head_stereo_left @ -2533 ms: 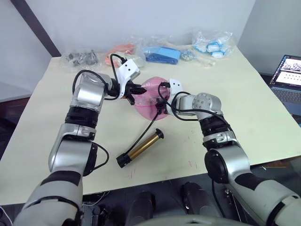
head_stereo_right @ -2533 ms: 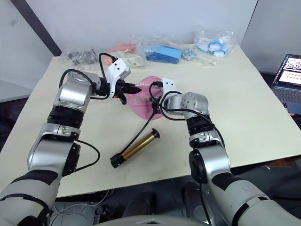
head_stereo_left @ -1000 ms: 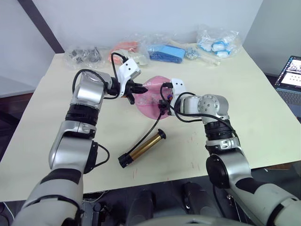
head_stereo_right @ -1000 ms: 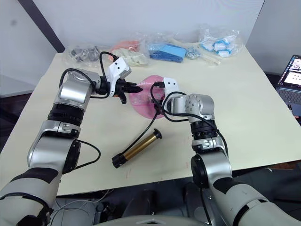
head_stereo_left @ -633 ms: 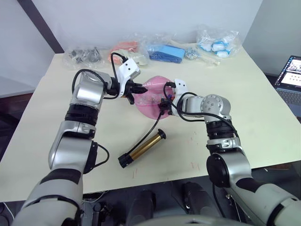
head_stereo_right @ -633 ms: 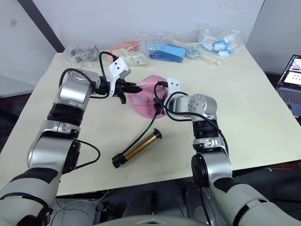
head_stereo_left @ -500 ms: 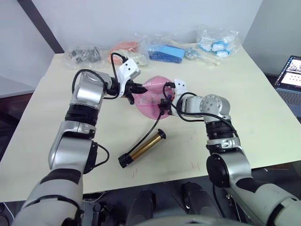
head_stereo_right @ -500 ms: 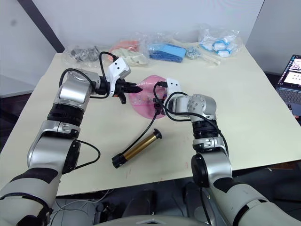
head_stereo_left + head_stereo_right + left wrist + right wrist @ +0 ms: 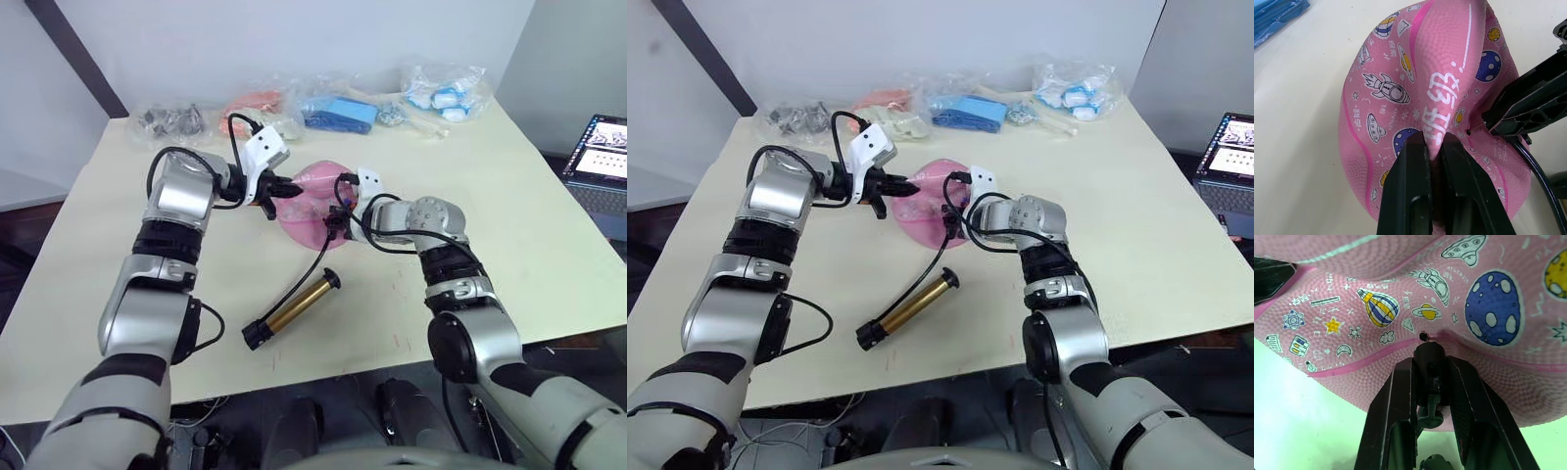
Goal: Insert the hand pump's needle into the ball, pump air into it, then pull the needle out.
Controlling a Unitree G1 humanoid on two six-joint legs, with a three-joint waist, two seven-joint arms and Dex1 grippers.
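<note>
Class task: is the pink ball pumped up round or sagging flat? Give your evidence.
Sagging. The ball is creased, and the left hand is pinching a fold of its skin, while the right hand holds the needle fitting against it.

The ball [image 9: 312, 204] sits mid-table, pink and limp, its skin folded into a ridge, printed with rockets, planets and white text. The hand pump [image 9: 293, 307] lies flat at about 7 o'clock from it, brass barrel slanting, handle end nearest the ball. Its black hose [image 9: 315, 258] curves up to the needle [image 9: 1422, 336], whose tip seems to touch the ball's valve hole
</note>
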